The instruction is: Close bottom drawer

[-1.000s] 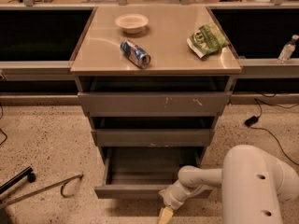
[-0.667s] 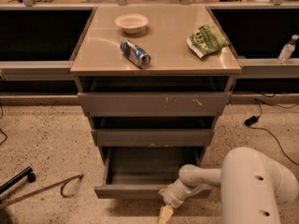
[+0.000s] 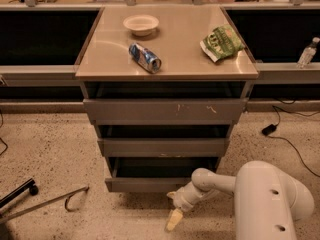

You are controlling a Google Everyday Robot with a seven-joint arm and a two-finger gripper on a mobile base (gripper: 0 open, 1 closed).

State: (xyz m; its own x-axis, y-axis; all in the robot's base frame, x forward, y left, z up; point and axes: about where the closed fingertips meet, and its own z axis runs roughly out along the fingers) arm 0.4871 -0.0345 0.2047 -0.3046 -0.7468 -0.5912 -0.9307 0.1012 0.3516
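Note:
The bottom drawer (image 3: 150,184) is the lowest of three grey drawers in the cabinet. It stands partly pulled out, and its dark tray shows behind the plain front panel. My gripper (image 3: 174,219) is low over the floor just in front of the drawer's front panel, right of its middle, with its yellowish tip pointing down at the floor. The white arm (image 3: 215,184) reaches in from the lower right. I cannot tell whether the wrist touches the panel.
The middle drawer (image 3: 162,147) and the scratched top drawer (image 3: 165,111) also stand slightly out. A bowl (image 3: 141,24), a can (image 3: 145,57) and a green bag (image 3: 221,42) lie on the cabinet top. A metal bar (image 3: 47,204) lies on the floor at left, and a cable (image 3: 280,134) at right.
The bottom drawer's front panel has moved back toward the cabinet, so less of the tray shows. My gripper has moved a little inward with it.

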